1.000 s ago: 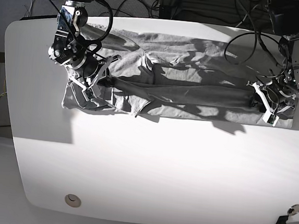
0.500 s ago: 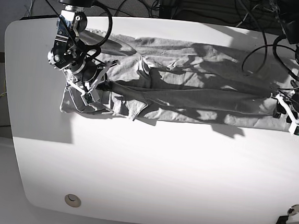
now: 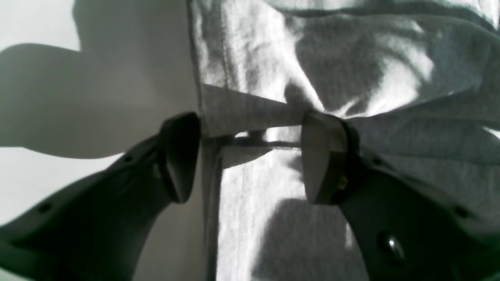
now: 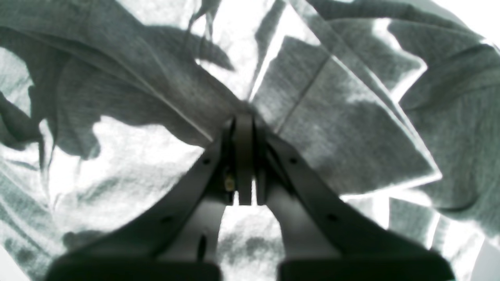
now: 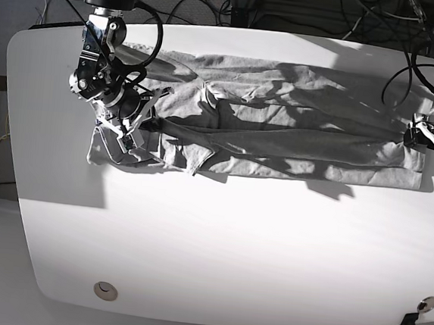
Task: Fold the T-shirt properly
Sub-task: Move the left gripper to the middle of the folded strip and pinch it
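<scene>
Base view gives the overall picture: the T-shirt point(image 5: 281, 130) lies stretched as a long, narrow band across the far half of the tabletop point(image 5: 217, 246), with a lengthwise fold running along its middle, so a first fold along its length looks done. The cloth is wrinkled, and I judge the crosswise folds that would make a compact stack are left to do. From this distance neither grasp can be read. Left wrist view settles one end: the left gripper point(image 3: 250, 156) has its fingers point(image 3: 324, 156) spread wide, straddling the shirt's stitched edge, a flap of cloth lying loose between them and nothing clamped; bare tabletop shows beside the hem. Right wrist view settles the other end: the right gripper point(image 4: 244, 148) has its fingers pressed together on a pinch of grey fabric, with creases radiating from the tips. Only the base view shows how far apart the two ends are; no lettering is visible in any view.
</scene>
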You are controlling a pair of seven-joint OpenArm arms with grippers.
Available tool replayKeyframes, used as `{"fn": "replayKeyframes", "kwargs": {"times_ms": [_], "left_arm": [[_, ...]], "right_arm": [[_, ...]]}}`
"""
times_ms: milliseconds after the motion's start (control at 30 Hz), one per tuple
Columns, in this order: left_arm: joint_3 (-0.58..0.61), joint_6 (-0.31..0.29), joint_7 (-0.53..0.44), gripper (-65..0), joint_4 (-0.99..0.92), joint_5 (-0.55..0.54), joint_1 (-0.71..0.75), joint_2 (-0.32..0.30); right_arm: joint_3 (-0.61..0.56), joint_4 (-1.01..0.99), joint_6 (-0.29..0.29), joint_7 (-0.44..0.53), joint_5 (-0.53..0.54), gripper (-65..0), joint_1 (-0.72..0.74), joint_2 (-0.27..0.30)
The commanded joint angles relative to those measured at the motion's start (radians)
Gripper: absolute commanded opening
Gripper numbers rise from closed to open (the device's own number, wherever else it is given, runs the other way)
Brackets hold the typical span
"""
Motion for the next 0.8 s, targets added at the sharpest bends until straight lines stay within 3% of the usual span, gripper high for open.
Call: {"fn": "replayKeyframes", "kwargs": {"times_ms": [0, 367, 467, 767], "left_arm": [[-0.007, -0.002, -0.024, -26.2, 0.018, -0.020, -0.018, -0.031], [-0.038, -0.002, -0.024, -26.7, 0.011, 0.016, -0.018, -0.070], [-0.036, -0.002, -0.024, -26.5, 0.010, 0.074, -0.018, -0.060], [0.043, -0.002, -0.024, -26.7, -0.038, 0.076, -0.018, 0.003]], "right_arm": [[0.003, 0.003, -0.010, -0.045, -0.046, -65.0, 0.002, 0.010], [0.003, 0.003, -0.010, -0.045, -0.046, -65.0, 0.002, 0.010], [0.003, 0.003, -0.010, -0.045, -0.043, -65.0, 0.002, 0.010], [0.003, 0.003, -0.010, -0.045, -0.042, -65.0, 0.002, 0.010]]}}
